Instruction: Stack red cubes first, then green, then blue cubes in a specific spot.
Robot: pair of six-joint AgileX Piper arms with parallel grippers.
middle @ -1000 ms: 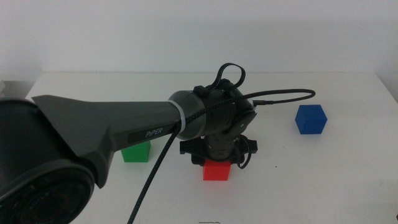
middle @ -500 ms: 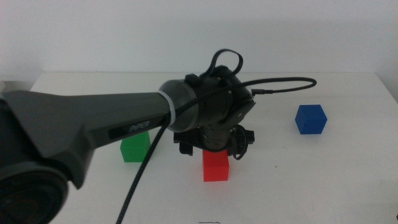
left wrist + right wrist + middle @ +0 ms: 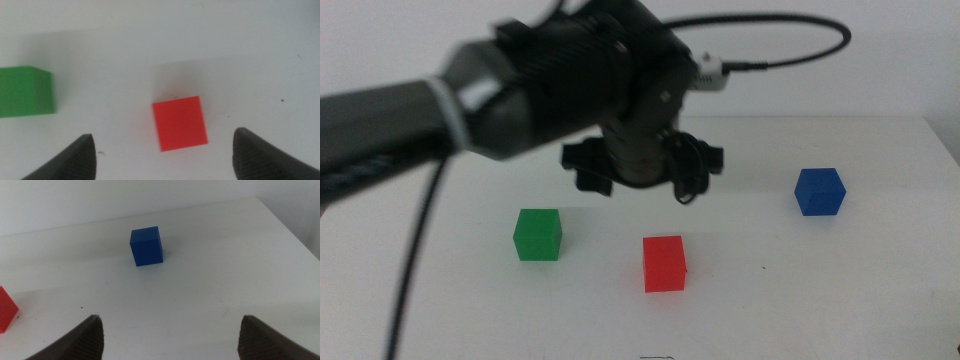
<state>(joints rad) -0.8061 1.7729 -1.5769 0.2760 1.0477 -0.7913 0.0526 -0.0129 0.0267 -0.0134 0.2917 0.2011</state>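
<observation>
The left hand (image 3: 162, 157) hangs in the air above the small, matte bright red cube (image 3: 664, 263), its two dark jaws spread wide apart and holding nothing. Seen from the wrist camera, the red cube (image 3: 179, 123) sits on the table between the two jaw tips, touching neither. From the middle view, the dark arm comes in from the left and the left hand (image 3: 638, 172) sits above and a little behind the red cube.

The red cube stands flat on the plain white table (image 3: 820, 290), alone, nothing stacked on it. The small matte green cube (image 3: 538, 234) rests to the left of the red cube, near but not touching. The small dark blue matte cube (image 3: 819, 191) lies to the right of the red cube and farther back, well apart from it.

The right hand (image 3: 170, 335) waits over the table on the blue cube's side, its jaws also wide apart and empty, with the blue cube (image 3: 147, 246) ahead of it and a corner of the red cube (image 3: 6, 310) just showing.
</observation>
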